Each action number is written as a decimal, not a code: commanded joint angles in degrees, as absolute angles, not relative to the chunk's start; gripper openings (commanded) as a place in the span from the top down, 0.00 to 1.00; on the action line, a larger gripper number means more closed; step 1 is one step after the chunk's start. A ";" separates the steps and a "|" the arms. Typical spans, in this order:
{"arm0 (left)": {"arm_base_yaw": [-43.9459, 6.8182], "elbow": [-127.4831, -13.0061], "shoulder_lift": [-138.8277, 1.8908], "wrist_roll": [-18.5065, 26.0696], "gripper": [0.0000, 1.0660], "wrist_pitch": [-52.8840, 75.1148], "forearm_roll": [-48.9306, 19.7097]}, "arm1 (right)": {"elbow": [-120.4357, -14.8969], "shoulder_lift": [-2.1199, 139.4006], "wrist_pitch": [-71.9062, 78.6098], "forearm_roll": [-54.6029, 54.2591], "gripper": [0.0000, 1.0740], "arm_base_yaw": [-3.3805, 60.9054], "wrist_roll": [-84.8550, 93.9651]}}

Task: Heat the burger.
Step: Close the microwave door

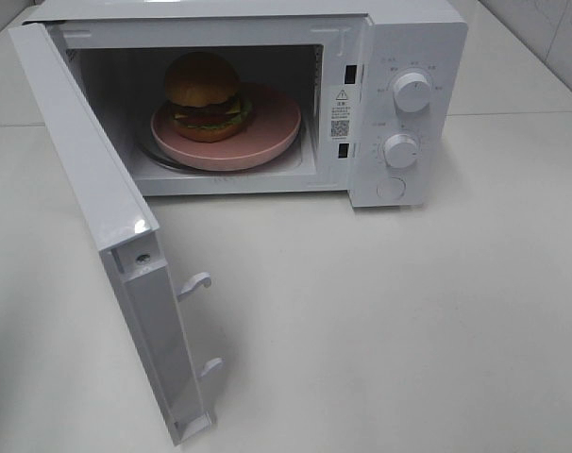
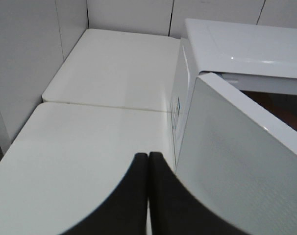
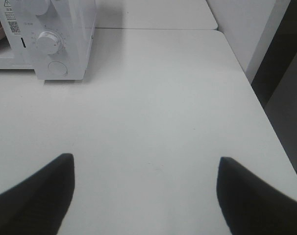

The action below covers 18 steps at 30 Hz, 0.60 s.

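White table (image 1: 409,330), pale walls around it; neither arm shows in the high view, only in the wrist views.

Nearest, left gripper (image 2: 148,159): fingers pressed together, nothing between them. It sits close beside the outer face of the door (image 2: 227,156). Cannot tell whether it touches.

On the other side, right gripper (image 3: 145,159): fingers spread wide, empty, over bare table, well apart from the microwave (image 3: 65,49).

Door stands swung wide toward the near left, its two hooks (image 1: 196,281) exposed on the free edge.

Further in, the cavity is open to view. Pink plate (image 1: 267,132) lies inside on the glass turntable (image 1: 159,156). Burger (image 1: 203,90) stands upright on the plate, toward its left part, bun on top, fillings showing at the side.

Right of the cavity, the panel: upper knob (image 1: 412,92), lower knob (image 1: 400,149), round button (image 1: 391,188) beneath. Pointer settings too small to read.

Progress, as a judgement:
- Done: burger loaded; plate well inside the opening.
- Left: close the door, then turn a knob to start heating.
- Roughly halfway.

With fingers together by the door's outer face, the left arm looks placed to push it shut. The right arm is on the knob side and looks suited to the dials.
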<state>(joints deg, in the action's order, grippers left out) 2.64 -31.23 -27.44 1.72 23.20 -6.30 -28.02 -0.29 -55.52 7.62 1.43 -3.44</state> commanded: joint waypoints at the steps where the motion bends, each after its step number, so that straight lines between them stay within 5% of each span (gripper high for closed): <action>1: 2.52 -28.71 -29.16 2.23 1.00 15.76 -6.13 | -27.96 -1.95 -55.12 7.22 0.29 1.26 -3.21; 12: 2.52 -13.12 -38.85 1.09 1.00 -17.99 -6.59 | -27.96 -1.95 -55.12 7.22 0.29 1.26 -3.21; 18: 2.52 -10.14 -46.47 -5.16 1.00 -29.39 5.61 | -27.96 -1.95 -55.12 7.22 0.29 1.26 -3.21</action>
<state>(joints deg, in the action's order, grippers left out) 2.64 -10.37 -45.21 -3.09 -25.50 1.83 -28.02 -0.29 -55.52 7.62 1.43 -3.44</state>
